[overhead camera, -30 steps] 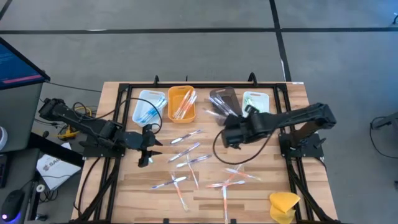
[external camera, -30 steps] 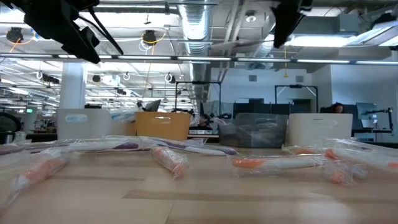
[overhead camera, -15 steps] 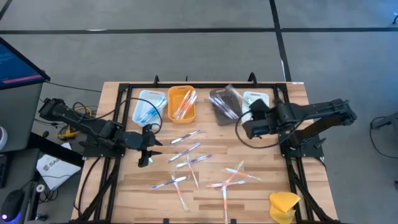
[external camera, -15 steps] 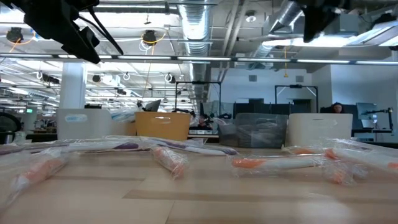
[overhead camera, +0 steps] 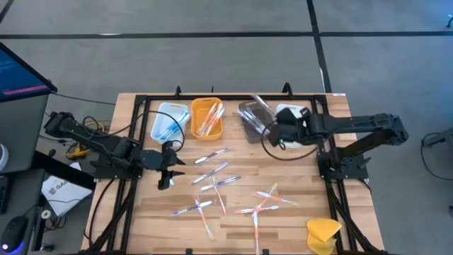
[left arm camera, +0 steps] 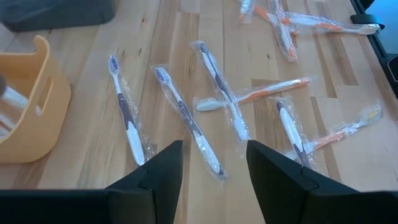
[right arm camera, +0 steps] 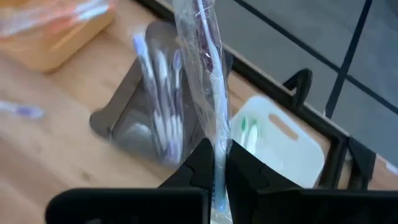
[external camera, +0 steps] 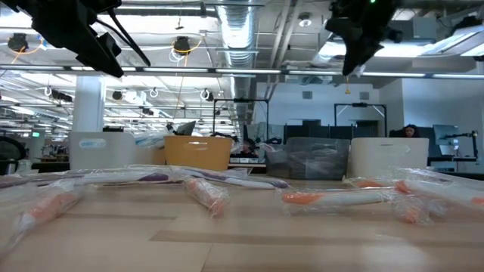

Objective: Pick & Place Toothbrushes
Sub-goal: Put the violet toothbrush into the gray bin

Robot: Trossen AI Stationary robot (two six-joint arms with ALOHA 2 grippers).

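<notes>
Our right claw (right arm camera: 214, 163) is pinched tight on the lower end of a wrapped toothbrush (right arm camera: 208, 68) with a dark purple handle, and the brush stands up out of the jaws in its clear sleeve, leaning out over the back row of trays. In the high view the right claw (overhead camera: 272, 129) sits above the gap between the grey tray (overhead camera: 253, 119) and the white tray (overhead camera: 291, 115). We judge that placement to be the main risk: the grey tray already holds purple brushes and the white one green, so if we let go while the brush tip hangs over the wrong side, it lands in the wrong tray or bridges both rims. The grip is also on slippery film at the very end of the brush, so the handle could slide inside the sleeve or swing as the wrist tilts. A low release could nudge the grey tray, which already sits askew beside its neighbours. Farther out, our left claw (left arm camera: 211, 163) waits with its fingers partly apart and holding nothing, over the loose toothbrushes (overhead camera: 219, 183) scattered on the table (overhead camera: 297, 234). The orange tray (overhead camera: 207, 118) and the blue-stocked tray (overhead camera: 168, 122) sit at the back left, well clear of the drop.
</notes>
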